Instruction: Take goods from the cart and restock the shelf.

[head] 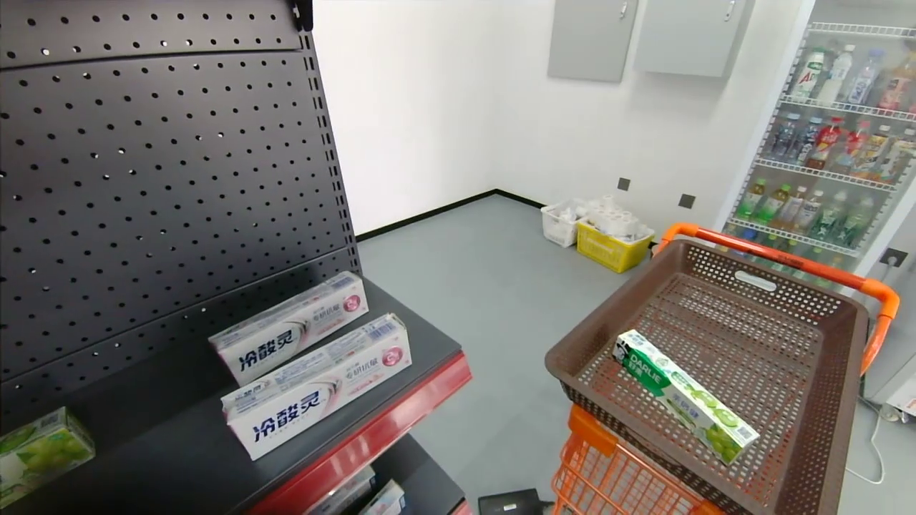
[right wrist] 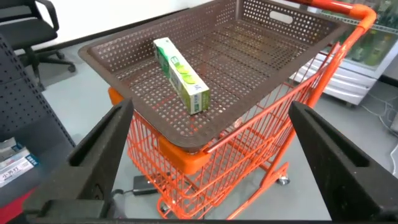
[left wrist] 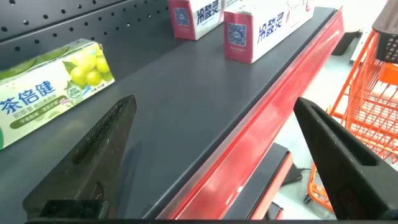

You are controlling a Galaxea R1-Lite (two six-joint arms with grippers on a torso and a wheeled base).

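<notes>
Right wrist view: the right gripper (right wrist: 211, 111), jaws apart and empty, is hovering short of the brown basket (right wrist: 261, 74). It should be closing on the green toothpaste box (right wrist: 181, 76) across its narrow sides, mid-length.

Left wrist view: the left gripper (left wrist: 214, 107) is hanging, jaws spread, over the shelf (left wrist: 186, 81).

Head view: the box is lying flat and slanted near the basket's front rim.

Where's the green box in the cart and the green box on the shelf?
green box in the cart (head: 685, 393), head view, its top face.
green box on the shelf (left wrist: 50, 93), left wrist view, its front face.
</notes>
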